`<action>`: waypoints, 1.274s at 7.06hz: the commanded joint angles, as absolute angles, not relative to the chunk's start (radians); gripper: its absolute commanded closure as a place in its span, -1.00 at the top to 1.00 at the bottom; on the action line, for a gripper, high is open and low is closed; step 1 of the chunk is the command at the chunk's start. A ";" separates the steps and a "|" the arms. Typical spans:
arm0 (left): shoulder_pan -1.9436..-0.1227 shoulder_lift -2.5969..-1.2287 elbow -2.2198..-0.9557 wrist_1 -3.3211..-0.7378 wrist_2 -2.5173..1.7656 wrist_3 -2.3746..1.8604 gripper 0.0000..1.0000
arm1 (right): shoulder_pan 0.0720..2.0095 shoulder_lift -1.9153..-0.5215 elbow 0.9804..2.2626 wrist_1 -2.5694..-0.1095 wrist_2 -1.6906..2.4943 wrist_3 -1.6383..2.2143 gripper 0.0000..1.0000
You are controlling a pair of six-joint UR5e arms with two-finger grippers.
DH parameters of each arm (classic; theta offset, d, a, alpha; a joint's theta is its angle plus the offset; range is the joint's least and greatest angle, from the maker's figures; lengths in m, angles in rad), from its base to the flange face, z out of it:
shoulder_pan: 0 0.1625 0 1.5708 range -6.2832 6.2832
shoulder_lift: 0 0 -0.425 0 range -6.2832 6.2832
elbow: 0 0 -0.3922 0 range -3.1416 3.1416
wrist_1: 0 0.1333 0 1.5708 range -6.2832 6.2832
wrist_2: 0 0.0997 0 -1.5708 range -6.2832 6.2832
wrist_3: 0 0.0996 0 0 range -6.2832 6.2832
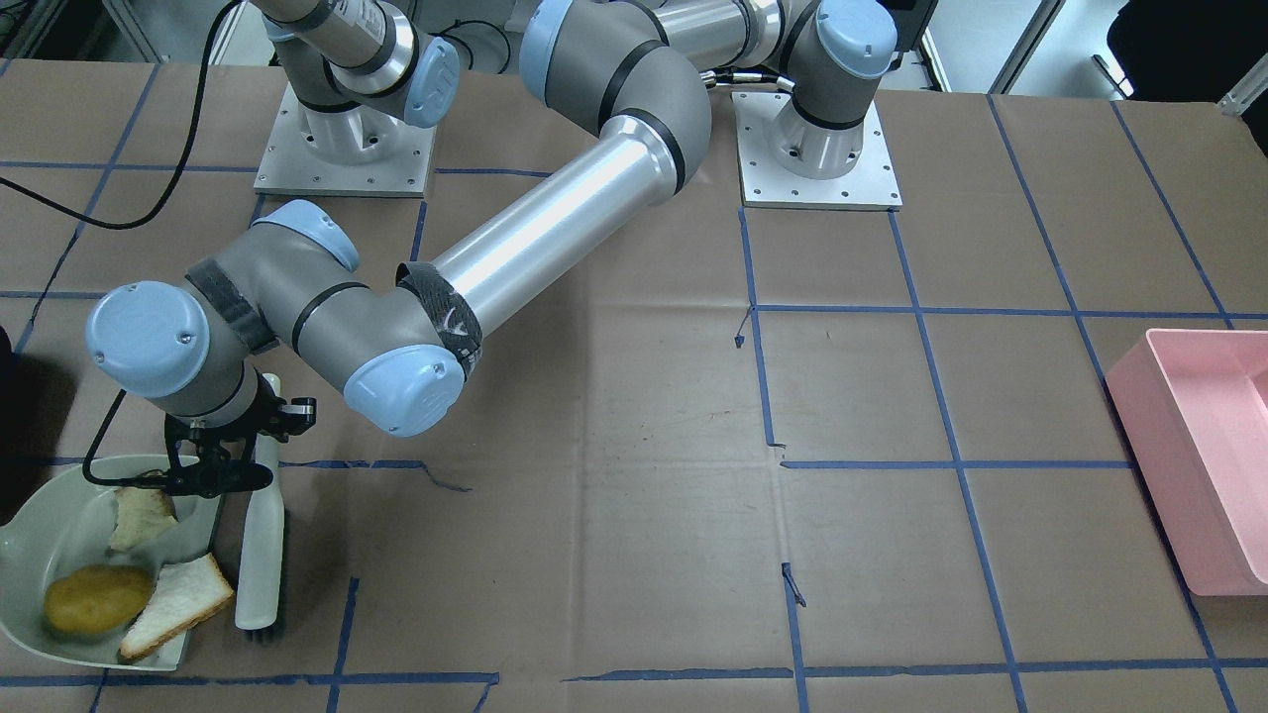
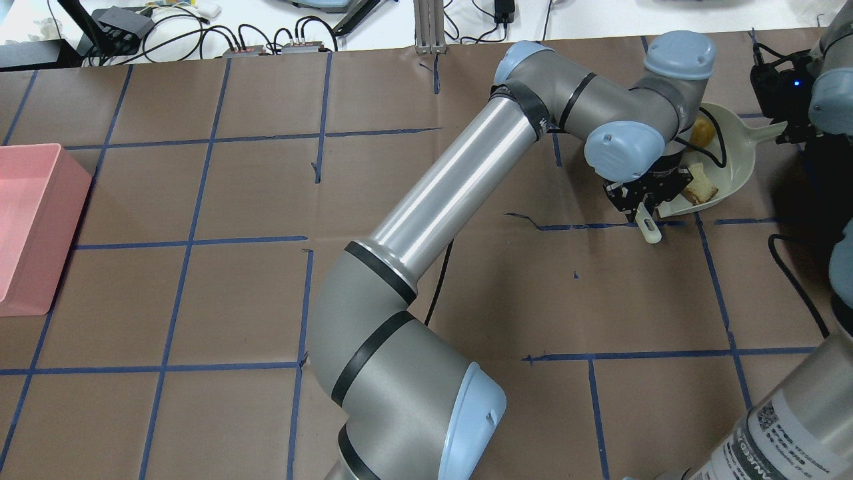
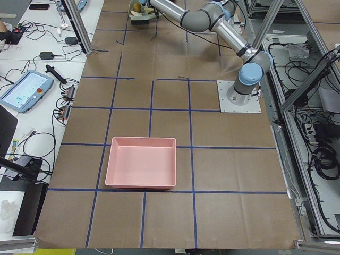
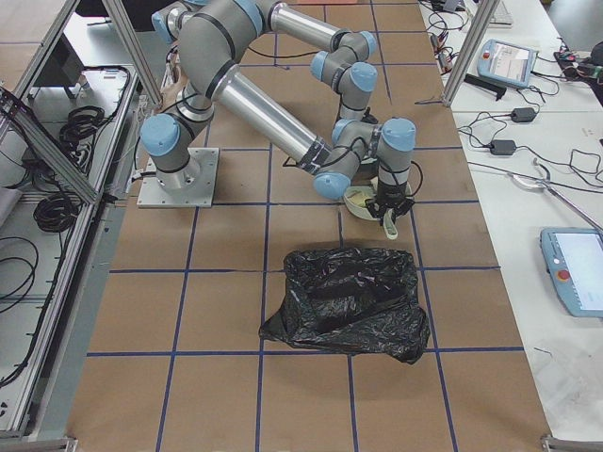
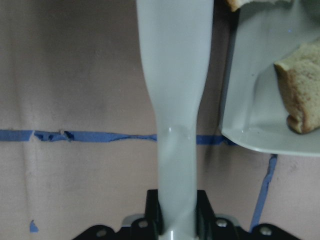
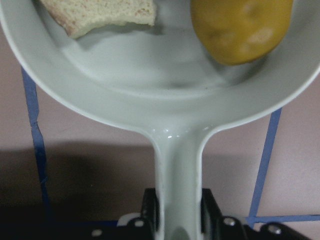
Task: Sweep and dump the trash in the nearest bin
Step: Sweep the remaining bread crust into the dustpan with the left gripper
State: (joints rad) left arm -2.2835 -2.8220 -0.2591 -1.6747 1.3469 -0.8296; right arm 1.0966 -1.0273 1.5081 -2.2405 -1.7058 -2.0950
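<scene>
Exterior front-facing view shows the trash best. The potato (image 1: pixel 97 598) is round, bumpy and yellow-brown. It lies deep in the dustpan (image 1: pixel 30 540), by the curved back wall. The big bread piece (image 1: pixel 178 604) is a soft white triangle with a brown crust. It lies at one corner of the pan's flat open edge. The small bread piece (image 1: pixel 141 515) lies by the other corner, partly under my left gripper (image 1: pixel 248 473). The dustpan is smooth, shiny, pale green plastic, shaped like a scoop with a long handle.

My brush (image 1: pixel 263 555) has a smooth pale handle that gets wide like a paddle, with dark bristles at the far tip. It runs along the pan's open edge, just beside it. The left wrist view shows my left gripper pinching the thin end of that handle. The right wrist view shows my right gripper (image 6: pixel 178 207) pinching the pan's handle, with the potato and one bread piece just past it.

The pan sits at the right end of the table (image 1: pixel 634 446), near the edge far from my bases. The table wears brown paper with lines of blue tape (image 1: pixel 951 463). The exterior right view best shows a crinkly black bag (image 4: pixel 349 301) just beside the pan. A hard pink bin (image 1: pixel 1179 465) sits at the left end, well apart. The overhead view shows just one bread piece, because my left arm covers much of the pan.
</scene>
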 commanded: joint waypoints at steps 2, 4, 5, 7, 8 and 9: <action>-2.298 -2.838 -0.252 -1.619 1.239 -0.845 -1.00 | 1.097 -1.025 1.508 -2.237 -1.706 -2.095 -0.97; -2.310 -2.852 -0.244 -1.537 1.132 -0.845 -1.00 | 1.097 -1.023 1.508 -2.233 -1.706 -2.094 -0.97; -2.312 -2.858 -0.238 -1.495 1.062 -0.845 -1.00 | 1.097 -1.023 1.509 -2.233 -1.706 -2.094 -0.97; -2.318 -2.858 -0.236 -1.471 1.049 -0.850 -1.00 | 1.097 -1.025 1.509 -2.233 -1.704 -2.094 -0.97; -2.318 -2.853 -0.239 -1.485 1.058 -0.844 -1.00 | 1.097 -1.025 1.509 -2.233 -1.701 -2.094 -0.97; -2.316 -2.852 -0.244 -1.488 1.069 -0.833 -1.00 | 1.097 -1.025 1.511 -2.232 -1.678 -2.092 -0.97</action>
